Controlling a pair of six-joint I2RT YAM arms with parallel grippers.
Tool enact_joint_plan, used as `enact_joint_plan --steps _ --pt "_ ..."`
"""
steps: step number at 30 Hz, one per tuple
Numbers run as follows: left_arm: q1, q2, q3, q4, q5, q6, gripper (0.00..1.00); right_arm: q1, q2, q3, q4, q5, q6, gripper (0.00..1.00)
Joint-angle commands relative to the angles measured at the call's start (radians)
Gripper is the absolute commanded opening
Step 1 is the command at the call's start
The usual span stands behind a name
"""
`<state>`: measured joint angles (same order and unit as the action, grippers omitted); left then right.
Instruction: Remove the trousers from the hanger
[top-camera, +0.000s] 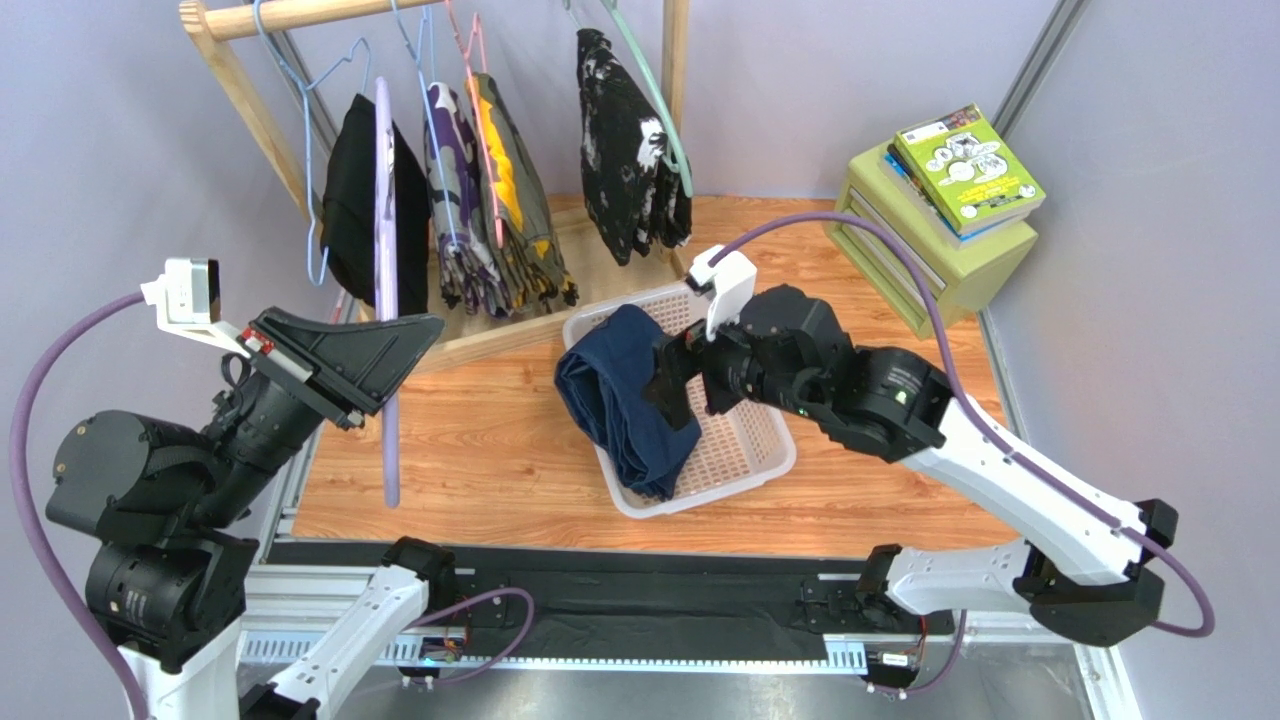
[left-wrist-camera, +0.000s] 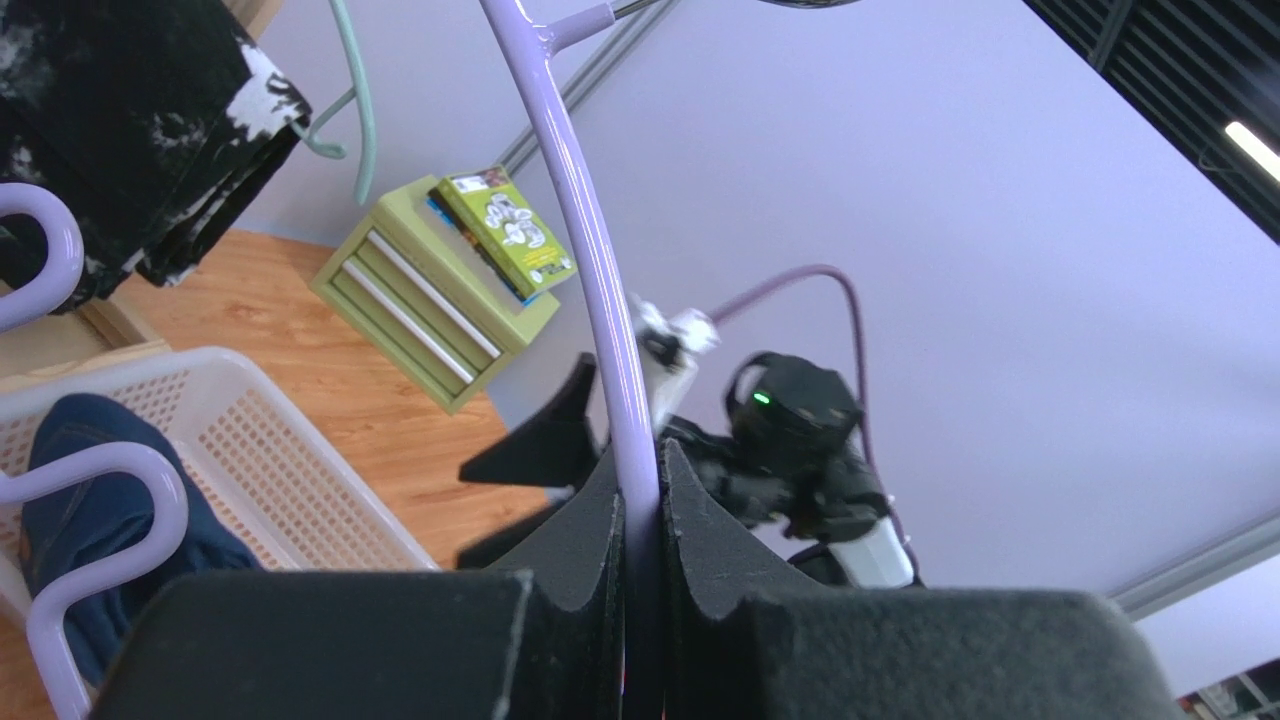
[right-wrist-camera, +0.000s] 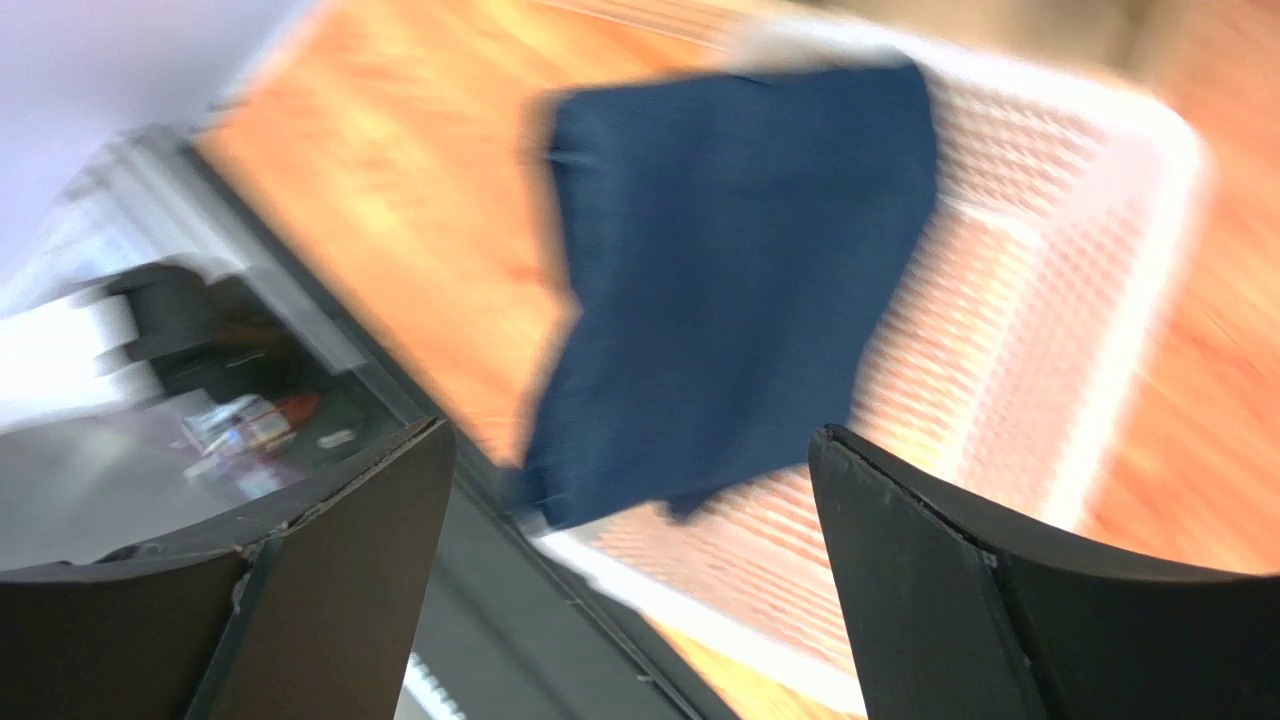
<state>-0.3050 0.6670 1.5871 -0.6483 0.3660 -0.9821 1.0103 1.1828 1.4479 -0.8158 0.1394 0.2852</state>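
The dark navy trousers (top-camera: 624, 398) lie folded in the white basket (top-camera: 747, 443), draped over its left rim. My right gripper (top-camera: 679, 384) moves well above their right side, open and empty. In the blurred right wrist view the trousers (right-wrist-camera: 736, 255) lie below the spread gripper (right-wrist-camera: 631, 435), apart from both fingers. The lilac hanger (top-camera: 385, 270) stands bare and upright at the left, and my left gripper (top-camera: 376, 368) is shut on it. The left wrist view shows the hanger's bar (left-wrist-camera: 579, 195) pinched between the gripper's (left-wrist-camera: 643, 510) pads, with the trousers (left-wrist-camera: 68, 480) lower left.
A wooden rack (top-camera: 301, 15) at the back carries a black garment (top-camera: 353, 195), patterned garments (top-camera: 481, 195) and a black-and-white blotched garment (top-camera: 624, 143) on other hangers. A green drawer box (top-camera: 939, 240) topped with books (top-camera: 962, 165) stands at the back right.
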Motion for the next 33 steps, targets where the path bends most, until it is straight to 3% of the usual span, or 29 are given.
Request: enact_joint_plan --steps 1,5,13,16,17,19,22,23,33 --pt "0.004 0.032 0.025 0.093 -0.036 0.016 0.0 0.2 0.026 0.156 0.061 0.026 -0.06 0.94" --pt "0.006 0.029 0.01 0.091 -0.136 0.039 0.0 0.368 0.095 0.258 0.197 0.065 -0.104 0.94" --pt "0.006 -0.029 -0.05 0.081 -0.307 0.056 0.0 0.445 0.254 0.356 0.533 0.012 -0.084 0.86" --pt "0.004 -0.047 -0.064 0.081 -0.351 0.068 0.0 0.452 0.346 0.436 0.523 0.04 -0.067 0.82" --pt "0.006 -0.049 -0.059 0.078 -0.361 0.078 0.0 0.452 0.365 0.484 0.517 0.035 -0.067 0.74" --pt "0.006 -0.055 -0.055 0.068 -0.364 0.095 0.0 0.453 0.411 0.519 0.514 0.025 -0.058 0.75" --pt "0.006 -0.052 -0.047 0.07 -0.364 0.126 0.0 0.452 0.469 0.598 0.462 0.019 -0.05 0.53" --pt "0.006 -0.047 -0.044 0.07 -0.36 0.138 0.0 0.452 0.483 0.641 0.445 0.022 -0.046 0.51" --pt "0.006 -0.056 -0.053 0.078 -0.312 0.2 0.0 0.452 0.598 0.741 0.405 -0.104 0.04 0.58"
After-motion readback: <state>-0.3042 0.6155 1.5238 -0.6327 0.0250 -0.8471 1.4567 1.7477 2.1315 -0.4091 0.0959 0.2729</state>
